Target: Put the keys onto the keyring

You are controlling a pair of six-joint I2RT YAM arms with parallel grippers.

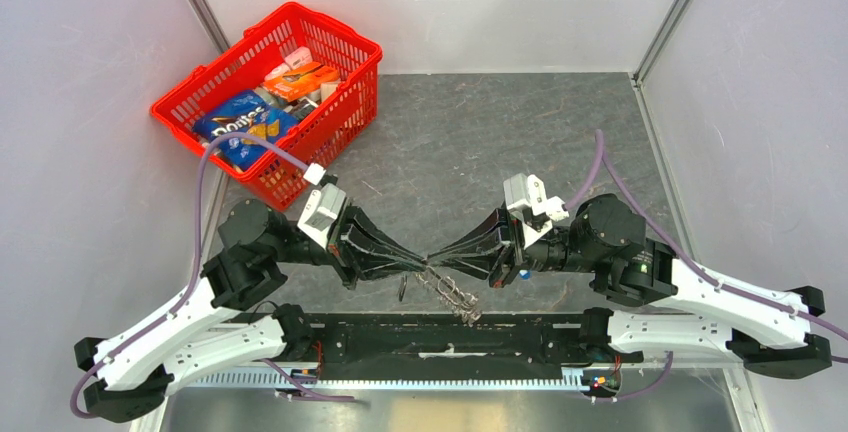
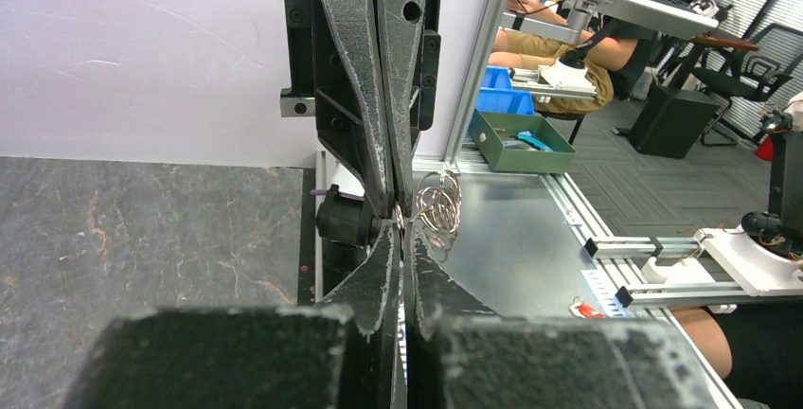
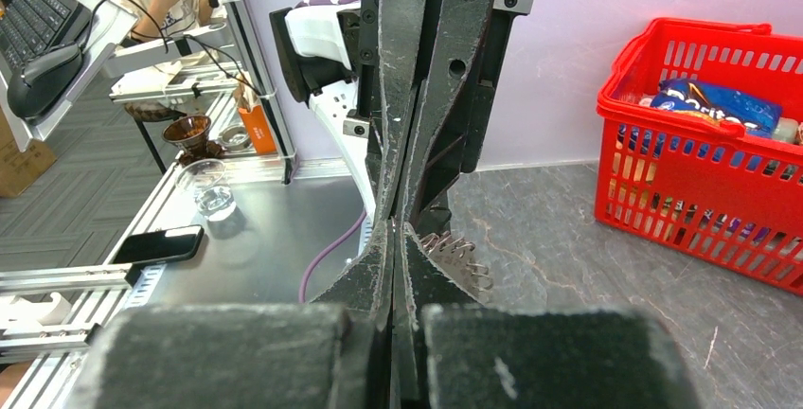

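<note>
**Operator:** What condition do we record for the two tools?

**Technician:** We find the left gripper [image 1: 419, 257] and the right gripper [image 1: 438, 255] meeting tip to tip above the table [image 1: 480, 142]. We see both pairs of fingers pressed together with no gap. On the left wrist camera we see the keyring [image 2: 437, 208], a set of thin wire loops, pinched at the left tips and standing out to one side. We cannot tell what the right tips clamp.

**Operator:** Where do we locate the keys?

**Technician:** We locate the keys [image 1: 452, 292] hanging below and to the right of the joined tips, toward the arm bases. The right wrist camera shows them [image 3: 457, 257] just beside the right fingertips.
</note>
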